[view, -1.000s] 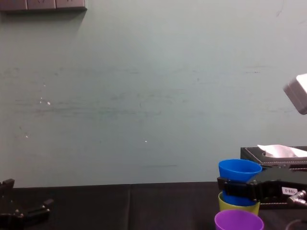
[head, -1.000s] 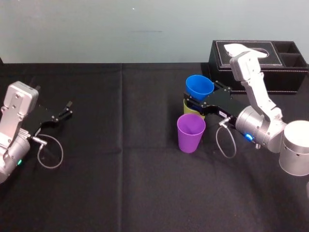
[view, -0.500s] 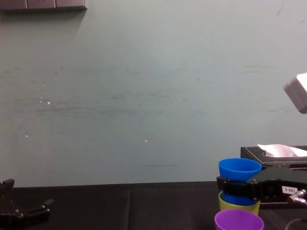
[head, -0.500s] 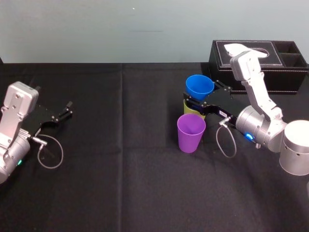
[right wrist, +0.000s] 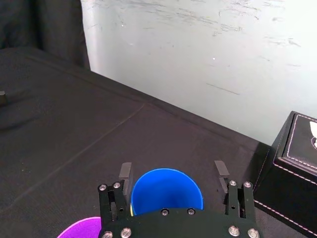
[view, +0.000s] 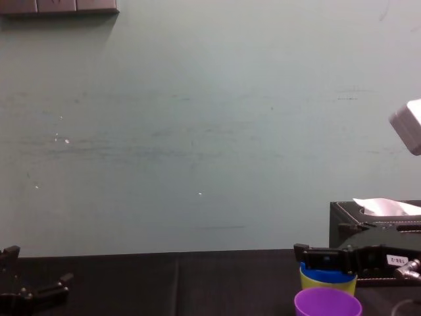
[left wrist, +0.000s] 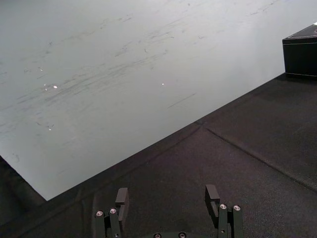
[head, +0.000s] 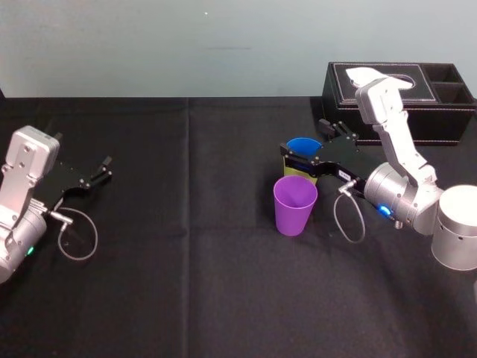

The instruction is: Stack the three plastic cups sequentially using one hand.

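Observation:
The blue cup (head: 301, 144) sits nested in the yellow-green cup (head: 289, 172), with only its rim (view: 327, 275) showing above the yellow-green wall (view: 329, 284). Just in front of them the purple cup (head: 295, 203) stands upright and apart. My right gripper (head: 307, 142) is open at the level of the blue rim. In the right wrist view its fingers (right wrist: 125, 173) stand on either side of the blue cup (right wrist: 166, 191) with a gap on each side. My left gripper (head: 100, 170) is parked open at the table's left (left wrist: 167, 194).
A black tissue box (head: 402, 89) with a white tissue stands at the back right, close behind my right arm. A black cloth (head: 186, 246) covers the table, with free room across the middle and front. A pale wall (view: 197, 131) rises behind.
The right gripper opened and the blue cup dropped from its raised position down into the yellow-green cup. The purple cup and the left arm have not moved.

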Available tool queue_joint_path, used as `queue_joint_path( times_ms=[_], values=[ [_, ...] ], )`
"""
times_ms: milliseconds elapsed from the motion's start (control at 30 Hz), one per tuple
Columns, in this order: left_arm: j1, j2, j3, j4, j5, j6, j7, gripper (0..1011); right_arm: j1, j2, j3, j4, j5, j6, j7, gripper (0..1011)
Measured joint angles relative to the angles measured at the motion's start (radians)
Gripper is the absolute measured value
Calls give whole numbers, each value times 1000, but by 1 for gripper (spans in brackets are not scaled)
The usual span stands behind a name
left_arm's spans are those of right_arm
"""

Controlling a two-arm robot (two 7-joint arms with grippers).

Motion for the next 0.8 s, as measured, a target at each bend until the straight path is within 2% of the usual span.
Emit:
queue_joint_path(
  times_ms=[167,400,567,800],
  values=[
    [0,0,0,0,0,0,0,1011,0,0,0,0,0,0,0,1003],
    [0,0,0,0,0,0,0,1011,-39,26,20,-64,-6,-14,-9,1003],
    [0,0,0,0,0,0,0,1011,-103,61,50,-139,0,-6,-13,1003],
    [0,0,0,0,0,0,0,1011,-231,121,108,-250,39,1,-8,1003]
  ],
)
